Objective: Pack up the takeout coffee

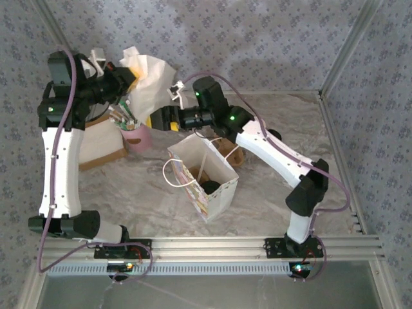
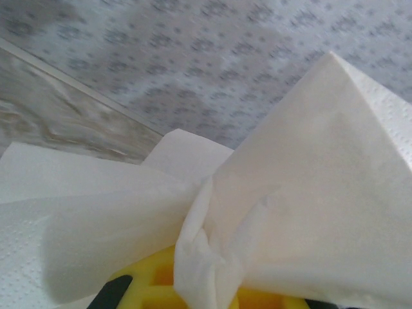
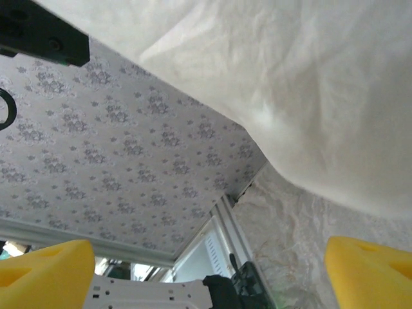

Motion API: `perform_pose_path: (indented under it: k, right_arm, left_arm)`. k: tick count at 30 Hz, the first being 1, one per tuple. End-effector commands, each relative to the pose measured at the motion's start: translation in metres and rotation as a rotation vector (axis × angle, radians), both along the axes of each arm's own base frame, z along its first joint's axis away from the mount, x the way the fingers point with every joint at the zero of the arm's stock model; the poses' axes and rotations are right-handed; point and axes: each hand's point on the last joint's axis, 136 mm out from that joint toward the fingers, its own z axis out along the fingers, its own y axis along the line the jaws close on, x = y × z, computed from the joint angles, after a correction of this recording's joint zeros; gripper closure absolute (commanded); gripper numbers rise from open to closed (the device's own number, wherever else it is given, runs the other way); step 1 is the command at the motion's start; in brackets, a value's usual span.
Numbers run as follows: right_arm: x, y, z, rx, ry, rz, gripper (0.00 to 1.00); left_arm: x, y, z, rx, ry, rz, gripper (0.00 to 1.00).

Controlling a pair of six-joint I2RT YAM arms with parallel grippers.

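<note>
The left gripper (image 1: 134, 76) pinches one white napkin (image 2: 309, 193); the spread right gripper (image 3: 206, 261) is just beside it, one pink cup (image 1: 136, 137) near both.

no legible text, labels or numbers anywhere

Free room above bag (image 1: 217, 196), napkin (image 1: 153, 80) leftward

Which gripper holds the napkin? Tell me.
The left gripper, shut on the white napkin; the right gripper is open and holds nothing.
</note>
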Motion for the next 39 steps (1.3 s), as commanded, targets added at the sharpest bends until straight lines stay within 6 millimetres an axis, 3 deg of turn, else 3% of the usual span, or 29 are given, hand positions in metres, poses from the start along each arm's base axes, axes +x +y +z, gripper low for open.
perform_pose_path:
  k: [1, 7, 15, 25, 32, 39]
  right_arm:
    - [0.009, -0.023, 0.042, 0.087, -0.167, -0.108, 0.07]
    - [0.015, -0.054, 0.051, 0.104, -0.238, -0.175, 0.11]
    - [0.029, -0.087, 0.048, 0.097, -0.235, -0.242, 0.06]
    - [0.033, -0.122, 0.048, 0.118, -0.264, -0.274, 0.00]
    - [0.016, -0.124, 0.065, 0.195, -0.293, -0.185, 0.03]
    - [0.004, -0.126, 0.071, 0.217, -0.304, -0.151, 0.19]
  left_arm:
    - [-0.012, -0.024, 0.024, -0.087, -0.063, -0.073, 1.00]
    - [-0.020, -0.048, 0.013, -0.139, -0.018, -0.151, 1.00]
    - [-0.032, -0.080, 0.010, -0.204, -0.001, -0.251, 1.00]
    - [-0.043, -0.116, 0.007, -0.318, 0.034, -0.376, 1.00]
    - [-0.048, -0.148, -0.001, -0.396, 0.073, -0.461, 1.00]
    - [-0.050, -0.166, -0.008, -0.415, 0.094, -0.491, 1.00]
